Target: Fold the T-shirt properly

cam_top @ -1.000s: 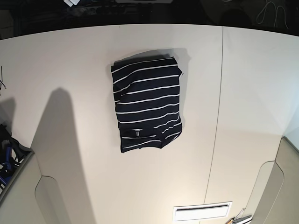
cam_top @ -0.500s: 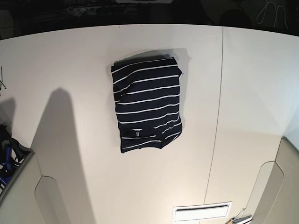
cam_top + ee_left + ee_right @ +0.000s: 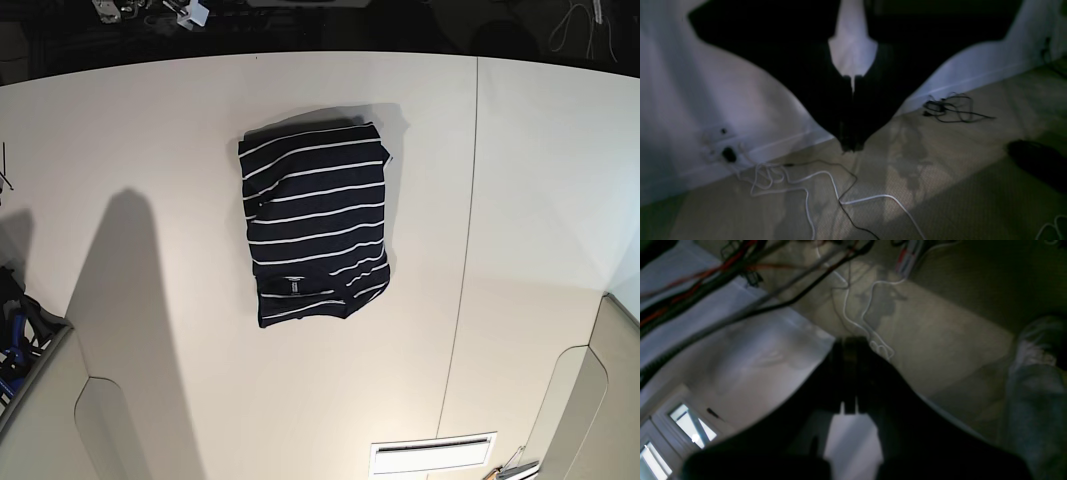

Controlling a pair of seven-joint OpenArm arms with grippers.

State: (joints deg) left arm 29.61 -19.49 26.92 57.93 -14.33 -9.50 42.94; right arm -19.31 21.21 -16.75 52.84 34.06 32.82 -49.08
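The T-shirt (image 3: 314,222) lies folded into a compact rectangle on the white table (image 3: 150,140), a little left of the middle. It is dark navy with thin white stripes, and the neck label shows near its front end. Neither arm shows in the base view. In the left wrist view my left gripper (image 3: 850,146) is shut and empty, pointing at the floor and a wall. In the right wrist view my right gripper (image 3: 848,340) is shut and empty, also away from the table. The shirt shows in neither wrist view.
A seam (image 3: 465,250) runs front to back across the table, right of the shirt. A white slotted panel (image 3: 432,453) sits at the front edge. Loose cables (image 3: 806,186) lie on the carpet below the left gripper, and cable bundles (image 3: 706,283) hang near the right gripper.
The shirt has not moved. Only small white things beyond the table's far edge have shifted.
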